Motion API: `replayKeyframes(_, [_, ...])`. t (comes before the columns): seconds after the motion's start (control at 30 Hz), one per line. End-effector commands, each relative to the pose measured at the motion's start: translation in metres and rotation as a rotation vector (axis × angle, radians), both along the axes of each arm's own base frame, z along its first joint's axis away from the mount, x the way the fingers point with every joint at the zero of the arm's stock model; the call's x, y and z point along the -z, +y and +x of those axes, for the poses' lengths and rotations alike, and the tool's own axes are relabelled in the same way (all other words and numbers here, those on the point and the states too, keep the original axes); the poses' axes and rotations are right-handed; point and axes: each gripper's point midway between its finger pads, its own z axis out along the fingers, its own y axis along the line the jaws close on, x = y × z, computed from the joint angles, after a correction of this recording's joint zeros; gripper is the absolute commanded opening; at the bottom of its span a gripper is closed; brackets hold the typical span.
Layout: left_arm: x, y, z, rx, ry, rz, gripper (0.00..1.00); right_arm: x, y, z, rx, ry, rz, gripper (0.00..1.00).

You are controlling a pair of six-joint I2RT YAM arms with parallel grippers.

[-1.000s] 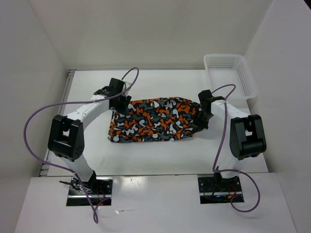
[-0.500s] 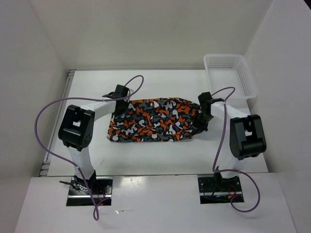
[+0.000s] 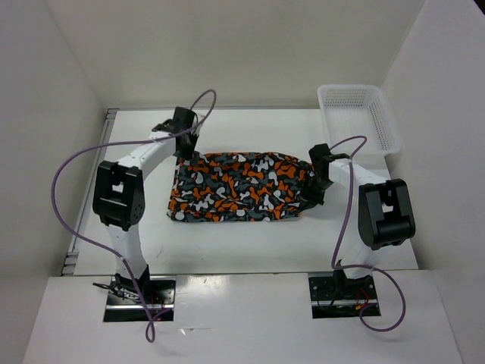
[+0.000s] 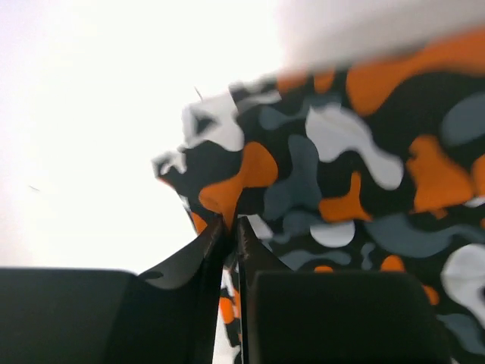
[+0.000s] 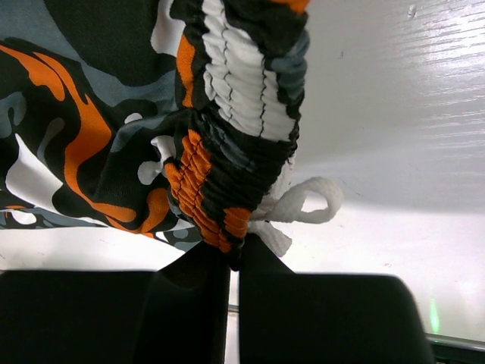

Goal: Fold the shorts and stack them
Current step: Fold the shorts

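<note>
As left gripper (image 4: 229,224) retreated: closed on the edge of the orange-black camouflage cloth shorts (image 3: 239,186).
Right gripper (image 5: 235,254): clamped their waistband (image 5: 242,114).
Fold: I judged it pending.

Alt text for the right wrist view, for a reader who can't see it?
The right gripper is shut on the gathered waistband of the camouflage shorts, a white drawstring looping beside it over the white table.

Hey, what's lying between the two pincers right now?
The shorts stretch between the left pincer and the right pincer; the top view shows it.
</note>
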Motion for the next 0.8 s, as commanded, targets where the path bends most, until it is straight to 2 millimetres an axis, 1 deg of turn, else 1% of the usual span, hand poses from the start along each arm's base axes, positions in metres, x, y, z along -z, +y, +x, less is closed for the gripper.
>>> replayKeyframes(0.0, [-0.042,-0.005,0.027,0.01,-0.052,-0.077,0.18,-0.009,0.002,0.006,-0.002,-0.05,0.016,0.0])
replayKeyframes(0.03, [-0.038,-0.003,0.033,0.008,-0.037,-0.096,0.18,-0.009,0.002,0.006,-0.002,-0.05,0.016,0.0])
replayKeyframes(0.07, [-0.054,0.0,0.046,-0.001,-0.066,-0.109,0.18,-0.009,0.003,0.006,-0.014,-0.051,0.024,0.0])
replayKeyframes(0.1, [-0.055,0.001,0.052,-0.003,-0.069,-0.12,0.18,-0.009,0.003,0.006,-0.014,-0.051,0.024,0.0])
replayKeyframes(0.13, [-0.044,0.001,0.061,-0.001,-0.052,-0.136,0.18,-0.008,0.005,0.004,-0.016,-0.04,0.033,0.0])
replayKeyframes(0.17, [-0.043,0.007,0.071,-0.015,-0.06,-0.144,0.18,-0.008,0.005,0.007,-0.025,-0.051,0.034,0.0])
replayKeyframes(0.2, [-0.059,0.008,0.089,-0.016,-0.107,-0.159,0.21,-0.005,0.005,0.006,-0.025,-0.042,0.032,0.0])
replayKeyframes(0.23, [-0.038,0.008,0.096,-0.016,-0.063,-0.171,0.24,-0.006,0.006,0.005,-0.036,-0.042,0.043,0.0])
replayKeyframes(0.27, [-0.036,0.012,0.104,-0.021,-0.06,-0.183,0.27,-0.006,0.006,0.005,-0.036,-0.042,0.043,0.0])
replayKeyframes(0.3, [-0.035,0.009,0.112,-0.015,-0.057,-0.193,0.3,-0.006,0.007,0.005,-0.048,-0.044,0.05,0.0])
replayKeyframes(0.33, [-0.033,0.012,0.124,-0.019,-0.058,-0.205,0.32,-0.006,0.008,0.007,-0.048,-0.054,0.052,0.0])
replayKeyframes(0.37, [-0.033,0.007,0.128,-0.005,-0.055,-0.226,0.35,-0.006,0.008,0.007,-0.048,-0.054,0.052,0.16])
replayKeyframes(0.4, [-0.033,0.012,0.132,-0.015,-0.058,-0.226,0.38,-0.011,0.006,0.012,-0.046,-0.076,0.041,0.28])
replayKeyframes(0.43, [-0.027,0.011,0.133,-0.011,-0.046,-0.232,0.4,-0.018,0.005,0.018,-0.044,-0.108,0.035,0.38])
replayKeyframes(0.47, [-0.031,0.017,0.134,-0.021,-0.05,-0.233,0.45,-0.02,0.002,0.02,-0.039,-0.123,0.015,0.52])
replayKeyframes(0.5, [-0.04,0.017,0.134,-0.02,-0.067,-0.234,0.49,-0.03,0.001,0.023,-0.024,-0.146,0.011,0.58])
replayKeyframes(0.53, [-0.044,0.017,0.133,-0.019,-0.07,-0.235,0.52,-0.037,0.001,0.027,-0.013,-0.17,0.008,0.64])
replayKeyframes(0.57, [-0.053,0.022,0.133,-0.025,-0.085,-0.243,0.55,-0.04,-0.001,0.026,0.001,-0.17,0.002,0.74])
replayKeyframes(0.6, [-0.068,0.023,0.131,-0.022,-0.108,-0.245,0.6,-0.049,0.0,0.027,0.016,-0.196,0.01,0.77])
replayKeyframes(0.63, [-0.074,0.027,0.128,-0.025,-0.113,-0.258,0.6,-0.053,0.001,0.025,0.053,-0.193,0.019,0.79])
replayKeyframes(0.67, [-0.083,0.025,0.125,-0.016,-0.124,-0.269,0.6,-0.055,0.001,0.023,0.073,-0.192,0.025,0.79])
replayKeyframes(0.7, [-0.107,0.022,0.119,0.001,-0.157,-0.287,0.61,-0.054,0.001,0.02,0.095,-0.185,0.03,0.8])
replayKeyframes(0.73, [-0.103,0.021,0.108,0.005,-0.13,-0.296,0.61,-0.061,0.004,0.018,0.13,-0.193,0.052,0.8])
replayKeyframes(0.77, [-0.106,0.013,0.098,0.026,-0.118,-0.314,0.61,-0.059,0.004,0.016,0.146,-0.195,0.057,0.8])
